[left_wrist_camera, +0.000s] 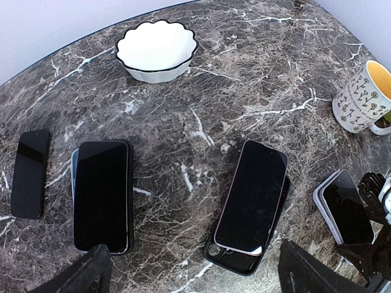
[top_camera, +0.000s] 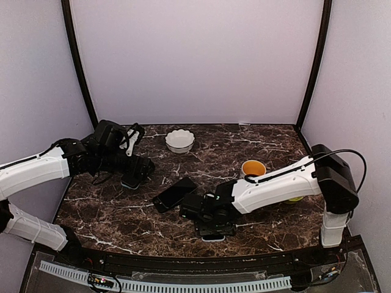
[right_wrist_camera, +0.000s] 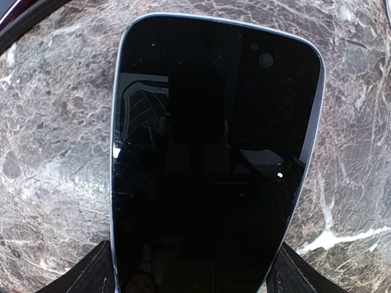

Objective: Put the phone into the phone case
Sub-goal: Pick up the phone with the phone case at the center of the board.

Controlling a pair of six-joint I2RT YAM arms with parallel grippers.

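A silver-rimmed phone (right_wrist_camera: 214, 140) lies screen up on the marble near the front edge (top_camera: 214, 237). My right gripper (right_wrist_camera: 192, 274) is low over it, closed on the long edges of its near end. A second phone (left_wrist_camera: 252, 196) rests askew on a black phone case (left_wrist_camera: 244, 261) at mid-table (top_camera: 176, 193). My left gripper (left_wrist_camera: 198, 274) hangs open above the left side (top_camera: 135, 174), with nothing between its fingers.
A white scalloped bowl (top_camera: 179, 141) stands at the back. A flowered mug (top_camera: 253, 169) with a yellow inside stands beside the right arm. In the left wrist view, a phone in a black case (left_wrist_camera: 102, 195) and a small black phone (left_wrist_camera: 29, 174) lie at left.
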